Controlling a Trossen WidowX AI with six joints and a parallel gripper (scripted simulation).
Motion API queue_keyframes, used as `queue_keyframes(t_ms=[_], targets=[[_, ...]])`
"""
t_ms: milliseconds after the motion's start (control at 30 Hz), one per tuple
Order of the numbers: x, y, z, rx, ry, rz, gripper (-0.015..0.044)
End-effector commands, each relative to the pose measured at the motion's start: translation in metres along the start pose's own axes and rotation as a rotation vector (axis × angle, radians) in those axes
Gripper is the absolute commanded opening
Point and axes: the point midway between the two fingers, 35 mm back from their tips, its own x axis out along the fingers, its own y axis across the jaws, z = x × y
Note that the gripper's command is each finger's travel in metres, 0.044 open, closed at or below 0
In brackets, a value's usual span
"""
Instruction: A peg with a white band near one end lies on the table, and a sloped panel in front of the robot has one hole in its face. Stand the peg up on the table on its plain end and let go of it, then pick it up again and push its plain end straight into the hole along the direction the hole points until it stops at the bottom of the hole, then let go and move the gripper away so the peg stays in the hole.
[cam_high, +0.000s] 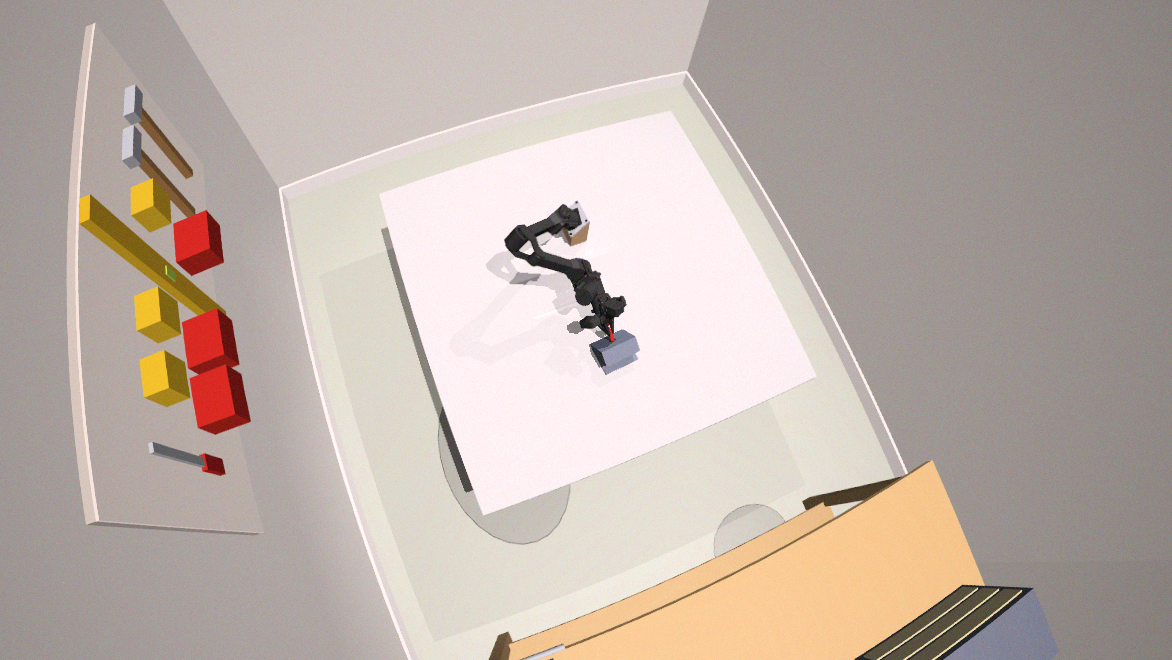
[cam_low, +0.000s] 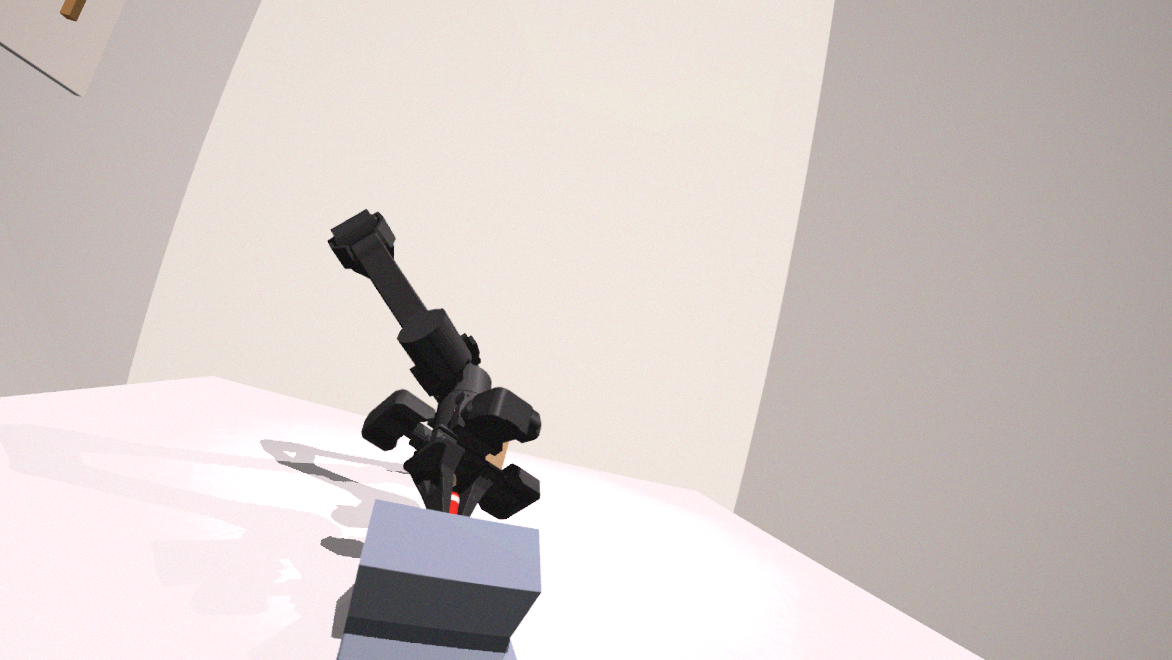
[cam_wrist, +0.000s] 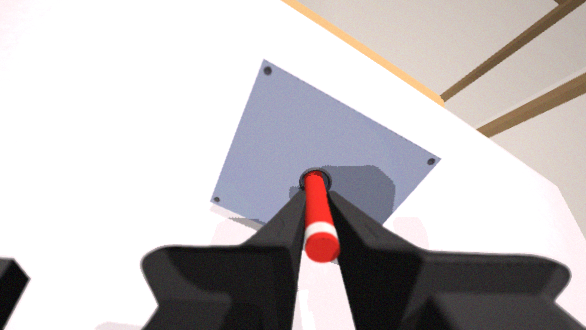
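The red peg (cam_wrist: 317, 200) (cam_high: 611, 334) (cam_low: 453, 505) is between the fingertips of my gripper (cam_wrist: 315, 197), its white-banded end toward the wrist camera. Its plain end is at the hole (cam_wrist: 302, 180) in the face of the blue-grey sloped panel (cam_wrist: 280, 130) (cam_high: 620, 354) (cam_low: 459, 545). The far tip of the peg appears inside the dark ring of the hole; how deep it sits cannot be told. My gripper is shut on the peg, with its fingertips close to the panel's face. The lower part of the panel's face is hidden behind the fingers in the wrist view.
The panel stands on the white table (cam_high: 705, 245) (cam_wrist: 125, 100). The arm's base with a tan block (cam_high: 578, 235) is at the far side of the table. A wooden bench (cam_high: 779, 565) stands beyond the table's near edge.
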Motion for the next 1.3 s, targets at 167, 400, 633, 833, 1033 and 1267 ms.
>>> queue_keyframes(t_ms=[167,400,633,833,1033,1267], targets=[[0.0041,-0.0014,0.0022,-0.004,-0.005,-0.002,0.0],[0.0038,-0.0008,0.0012,0.001,0.0,-0.001,0.0],[0.0038,-0.0008,0.0012,0.001,0.0,-0.001,0.0026],[0.0038,-0.0008,0.0012,0.001,0.0,-0.001,0.0184],[0.0036,-0.0009,0.0012,0.001,0.0,-0.001,0.0341],[-0.0028,-0.0015,0.0021,0.0,-0.001,-0.001,0.044]])
